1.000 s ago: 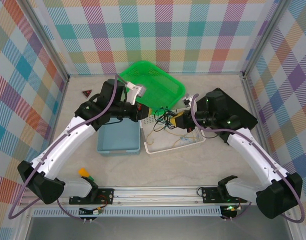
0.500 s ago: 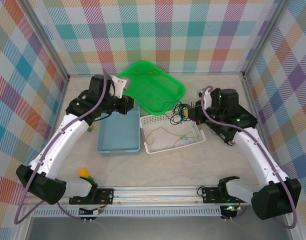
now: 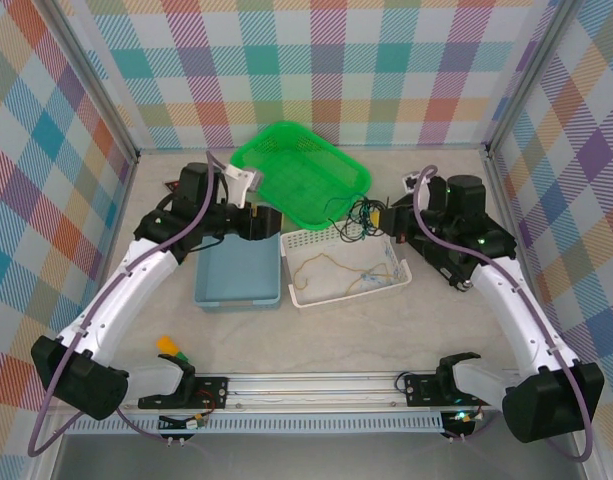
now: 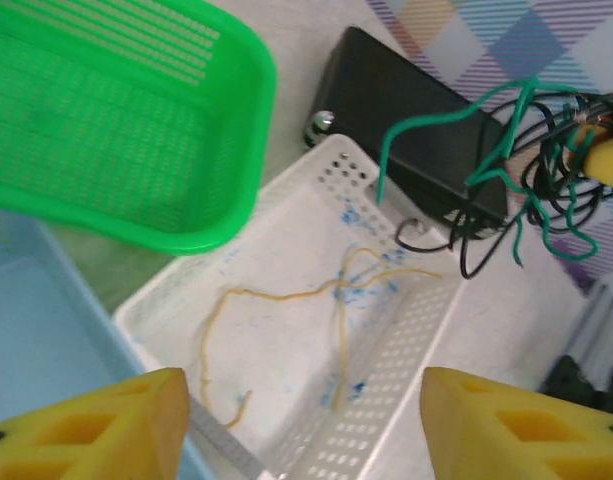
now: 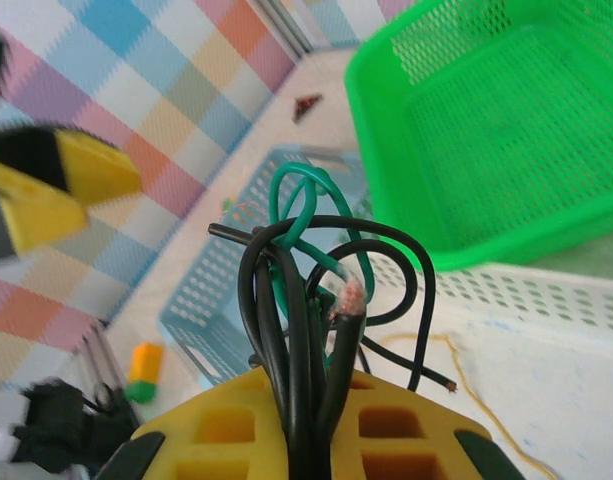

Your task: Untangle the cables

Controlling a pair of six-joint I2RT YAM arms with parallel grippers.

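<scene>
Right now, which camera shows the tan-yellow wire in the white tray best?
Left wrist: the tan-yellow wire lies large and unobstructed, loose on the white tray floor. Top external shows it small and thin. Right wrist catches a short stretch near the frame's lower right.

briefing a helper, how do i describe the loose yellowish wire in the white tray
Find the green basket at the back; just in front of it, right of the blue bin, sits a white perforated tray. The tan-yellow cable lies squiggled on its floor. Unlike the black and dark green cables bunched in the right tool, it is pale, alone and ungripped.
</scene>
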